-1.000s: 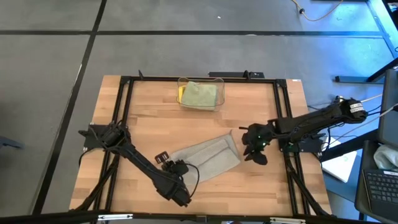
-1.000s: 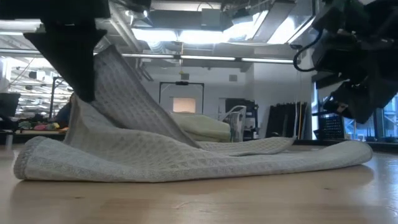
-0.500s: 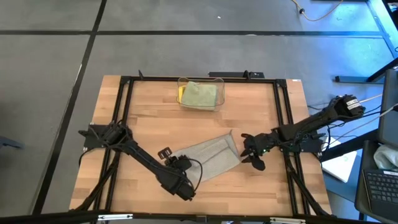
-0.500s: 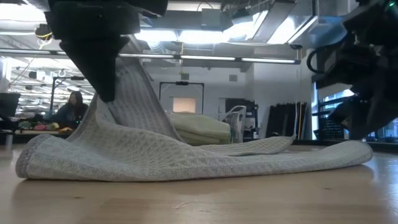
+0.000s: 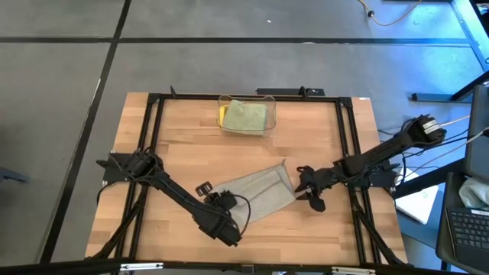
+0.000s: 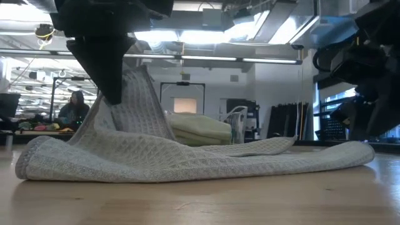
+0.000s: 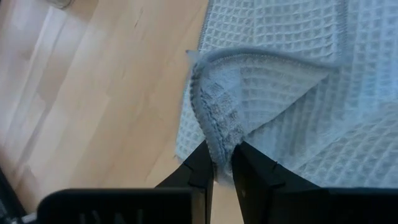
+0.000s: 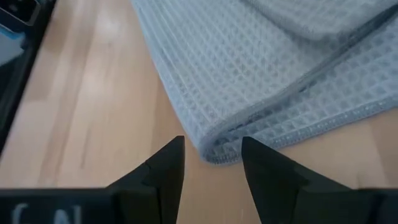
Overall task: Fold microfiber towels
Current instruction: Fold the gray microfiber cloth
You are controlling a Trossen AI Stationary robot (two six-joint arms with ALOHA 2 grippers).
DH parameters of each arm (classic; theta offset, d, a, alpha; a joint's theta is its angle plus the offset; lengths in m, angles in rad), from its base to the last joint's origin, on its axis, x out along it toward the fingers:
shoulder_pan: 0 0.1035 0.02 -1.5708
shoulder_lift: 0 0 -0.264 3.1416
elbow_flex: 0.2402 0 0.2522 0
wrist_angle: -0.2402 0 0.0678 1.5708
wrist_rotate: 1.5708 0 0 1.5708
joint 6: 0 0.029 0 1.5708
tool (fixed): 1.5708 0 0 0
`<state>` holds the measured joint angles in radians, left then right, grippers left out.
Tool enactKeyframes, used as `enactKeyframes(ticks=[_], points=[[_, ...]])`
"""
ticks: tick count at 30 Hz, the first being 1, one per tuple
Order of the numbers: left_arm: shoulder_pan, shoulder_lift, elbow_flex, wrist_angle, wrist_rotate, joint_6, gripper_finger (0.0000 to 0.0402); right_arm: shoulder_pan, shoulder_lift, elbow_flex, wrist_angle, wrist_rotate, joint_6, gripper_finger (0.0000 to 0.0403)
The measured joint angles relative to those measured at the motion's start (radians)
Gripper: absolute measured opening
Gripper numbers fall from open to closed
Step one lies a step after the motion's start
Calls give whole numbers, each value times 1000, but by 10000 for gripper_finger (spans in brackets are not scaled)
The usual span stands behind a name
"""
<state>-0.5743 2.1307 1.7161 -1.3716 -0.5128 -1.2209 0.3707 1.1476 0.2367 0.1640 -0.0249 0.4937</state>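
Folding of the grey towel point(image 5: 256, 195) at mid-desk is underway: left gripper point(image 7: 222, 163) fingers pinch its lifted corner, right gripper point(image 8: 211, 163) fingers stand apart, empty, at its other end. Next, I judge, carry the corner across.

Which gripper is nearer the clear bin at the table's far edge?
Right, though only slightly. The right gripper is open at the grey towel's right end; the left gripper pinches its left corner, diagonally farther from the bin.

Two slim black arms point(image 5: 172, 195), seemingly trailing dark cables.
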Motion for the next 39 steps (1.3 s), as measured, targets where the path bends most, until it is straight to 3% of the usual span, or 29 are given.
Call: enactKeyframes(ticks=[9,18,24,28,30,34,39], points=[[-11,0,0,27,2,0,47,37,146,0,194,8,-1,163],[-25,0,0,27,9,1,47,40,270,3,279,9,21,157],[-25,0,0,27,12,1,47,39,328,3,352,13,11,81],[-26,0,0,-7,85,28,47,39,344,4,346,13,10,15],[-34,-1,0,-55,104,3,48,39,349,4,342,13,6,9],[-63,-3,1,-67,116,-5,73,39,350,4,332,12,-1,24],[-83,-3,1,-67,158,-31,137,39,350,3,329,12,-5,12]])
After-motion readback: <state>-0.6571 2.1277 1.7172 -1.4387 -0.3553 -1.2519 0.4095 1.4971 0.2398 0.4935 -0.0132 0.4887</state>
